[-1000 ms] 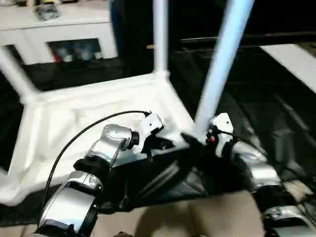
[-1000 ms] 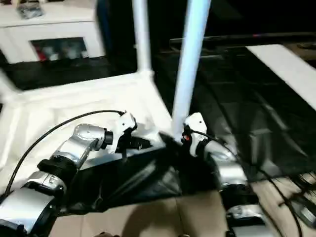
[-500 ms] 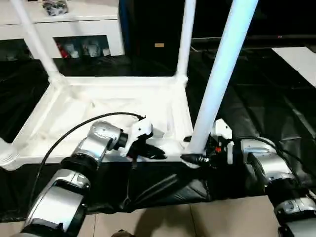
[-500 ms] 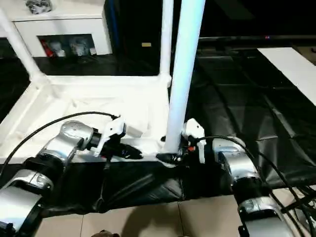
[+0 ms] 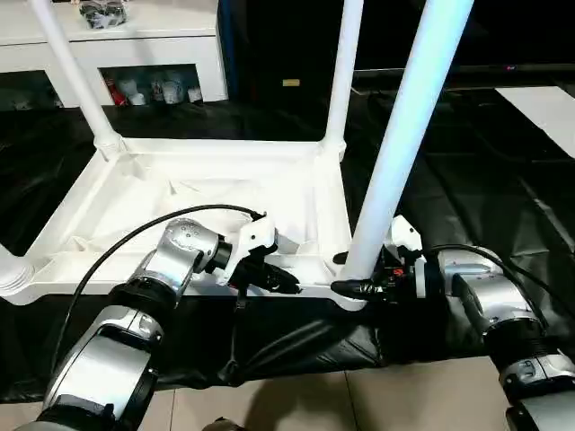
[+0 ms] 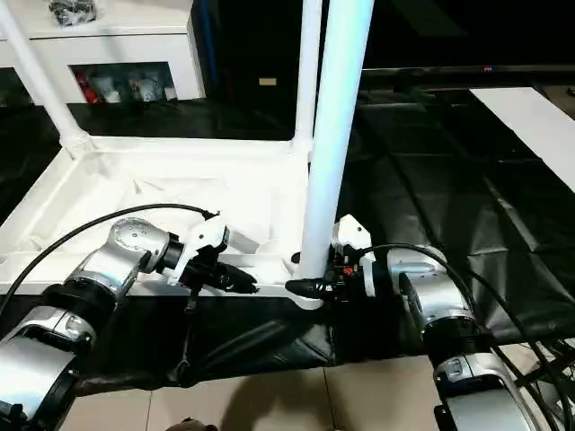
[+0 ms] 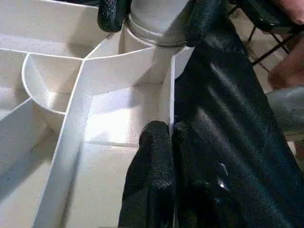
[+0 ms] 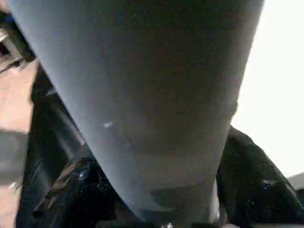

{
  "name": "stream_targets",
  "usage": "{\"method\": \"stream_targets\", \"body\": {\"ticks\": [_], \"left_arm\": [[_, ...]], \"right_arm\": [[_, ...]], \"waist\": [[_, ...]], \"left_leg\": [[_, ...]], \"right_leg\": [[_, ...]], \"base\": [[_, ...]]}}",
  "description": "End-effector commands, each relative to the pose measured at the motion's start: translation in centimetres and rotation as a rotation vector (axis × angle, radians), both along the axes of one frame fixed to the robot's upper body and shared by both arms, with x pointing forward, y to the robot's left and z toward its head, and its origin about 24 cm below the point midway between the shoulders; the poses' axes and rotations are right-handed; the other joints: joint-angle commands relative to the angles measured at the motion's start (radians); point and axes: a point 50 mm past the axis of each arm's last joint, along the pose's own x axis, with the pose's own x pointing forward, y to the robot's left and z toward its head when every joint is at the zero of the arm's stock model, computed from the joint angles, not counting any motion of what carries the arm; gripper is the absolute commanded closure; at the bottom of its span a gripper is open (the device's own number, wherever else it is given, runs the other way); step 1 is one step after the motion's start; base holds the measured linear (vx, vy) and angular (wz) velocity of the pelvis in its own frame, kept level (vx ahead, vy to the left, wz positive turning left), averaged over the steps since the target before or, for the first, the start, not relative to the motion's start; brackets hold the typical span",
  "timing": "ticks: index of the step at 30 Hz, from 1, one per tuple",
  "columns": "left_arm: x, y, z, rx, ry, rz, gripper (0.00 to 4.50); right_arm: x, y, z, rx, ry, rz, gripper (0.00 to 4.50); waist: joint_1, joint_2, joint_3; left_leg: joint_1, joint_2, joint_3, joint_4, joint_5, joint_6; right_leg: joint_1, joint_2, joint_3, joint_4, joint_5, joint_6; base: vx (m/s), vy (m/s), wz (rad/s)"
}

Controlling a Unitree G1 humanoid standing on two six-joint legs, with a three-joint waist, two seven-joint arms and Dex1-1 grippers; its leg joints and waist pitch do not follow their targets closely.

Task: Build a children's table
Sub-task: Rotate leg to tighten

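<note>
The white table top (image 5: 180, 202) lies upside down on a black sheet, ribbed underside up. Legs rise from its far left corner (image 5: 72, 76) and far right corner (image 5: 340, 72). A third, thick leg (image 5: 404, 126) stands in the near right corner socket. My right gripper (image 5: 352, 287) is shut on this leg's base, a black finger (image 8: 251, 180) on each side of it. My left gripper (image 5: 286, 284) is shut on the top's near rim (image 7: 168, 99), just left of that corner. The near left corner socket (image 5: 11, 274) sits at the picture's edge.
A white glass-door cabinet (image 5: 135, 54) stands at the back left, with dark furniture beside it. The black sheet (image 5: 467, 180) spreads over the floor to the right, up to a white panel (image 5: 548, 103). Tan floor tiles (image 5: 296, 404) lie by my feet.
The head camera has swung, so the whole picture shifted and levelled. Both grippers keep their holds. The near right leg now stands straighter in its socket.
</note>
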Motion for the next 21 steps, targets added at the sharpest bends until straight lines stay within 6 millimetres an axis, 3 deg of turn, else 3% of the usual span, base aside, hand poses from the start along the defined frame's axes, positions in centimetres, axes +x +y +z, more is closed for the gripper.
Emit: {"method": "stream_targets", "body": {"ticks": [1, 4, 8, 9, 12, 14, 16, 19, 21], "left_arm": [[0.4, -2.1, -0.5, 0.008, -0.017, 0.066, 4.50], [0.7, -3.7, -0.4, -0.016, -0.035, 0.132, 4.50], [0.7, -5.9, -0.5, -0.040, -0.038, 0.181, 4.50], [0.8, -7.6, -0.5, -0.056, -0.048, 0.229, 4.50], [0.6, -8.6, -0.7, -0.040, -0.075, 0.233, 4.50], [0.6, -8.7, -0.7, -0.040, -0.077, 0.244, 4.50], [0.6, -8.7, -0.7, -0.037, -0.077, 0.245, 4.50], [0.7, -8.3, -0.8, -0.026, -0.082, 0.244, 4.50], [0.7, -7.6, -0.9, -0.018, -0.089, 0.237, 4.50]], "right_arm": [[0.1, 2.9, -0.8, 0.036, 0.027, -0.081, 2.02], [0.9, 3.9, -1.5, 0.008, 0.020, -0.267, 2.04], [1.5, 5.1, -2.0, 0.029, 0.042, -0.431, 2.14], [1.9, 6.4, -2.5, 0.029, 0.049, -0.542, 2.17], [2.5, 7.5, -2.8, -0.006, 0.045, -0.682, 2.22], [2.7, 7.9, -2.6, 0.006, 0.047, -0.723, 2.27], [2.7, 8.2, -2.3, 0.007, 0.005, -0.721, 2.27], [2.9, 8.0, -1.9, 0.023, -0.031, -0.732, 1.72], [3.1, 7.2, -1.5, 0.050, -0.053, -0.747, 1.67]], "waist": [[0.000, -0.012, -0.055], [-0.014, -0.014, -0.049], [-0.026, -0.012, -0.046], [-0.032, -0.014, -0.046], [-0.049, -0.008, -0.043], [-0.056, -0.007, -0.041], [-0.063, -0.003, -0.043], [-0.067, 0.002, -0.044], [-0.069, -0.002, -0.044]], "left_leg": [[0.014, 0.022, -0.005, -0.072, -0.297, 0.053], [0.017, 0.017, -0.014, -0.080, -0.360, 0.004], [0.027, 0.013, -0.019, -0.080, -0.420, -0.010], [0.026, 0.010, -0.020, -0.079, -0.432, -0.010], [0.031, 0.006, -0.026, -0.077, -0.481, -0.013], [0.031, 0.002, -0.030, -0.077, -0.508, -0.011], [0.032, 0.003, -0.036, -0.081, -0.527, -0.009], [0.032, 0.009, -0.041, -0.089, -0.559, -0.004], [0.029, 0.011, -0.041, -0.093, -0.563, -0.002]], "right_leg": [[0.041, -0.032, 0.026, -0.064, -0.323, -0.238], [0.036, -0.035, 0.024, -0.080, -0.472, -0.178], [0.023, -0.036, 0.019, -0.101, -0.582, -0.127], [0.023, -0.034, 0.017, -0.104, -0.599, -0.114], [0.013, -0.033, 0.007, -0.118, -0.665, -0.087], [0.015, -0.031, -0.004, -0.129, -0.699, -0.062], [0.017, -0.030, -0.008, -0.133, -0.683, -0.060], [0.021, -0.029, -0.011, -0.132, -0.615, -0.081], [0.026, -0.032, -0.012, -0.130, -0.572, -0.102]], "base": [[0.000, 0.000, 0.00], [0.000, 0.000, 0.00], [0.000, 0.000, 0.00], [0.000, 0.000, 0.00], [0.000, 0.000, 0.00], [0.000, 0.000, 0.00], [0.000, 0.000, 0.00], [0.000, 0.000, 0.00], [0.000, 0.000, 0.00]]}}
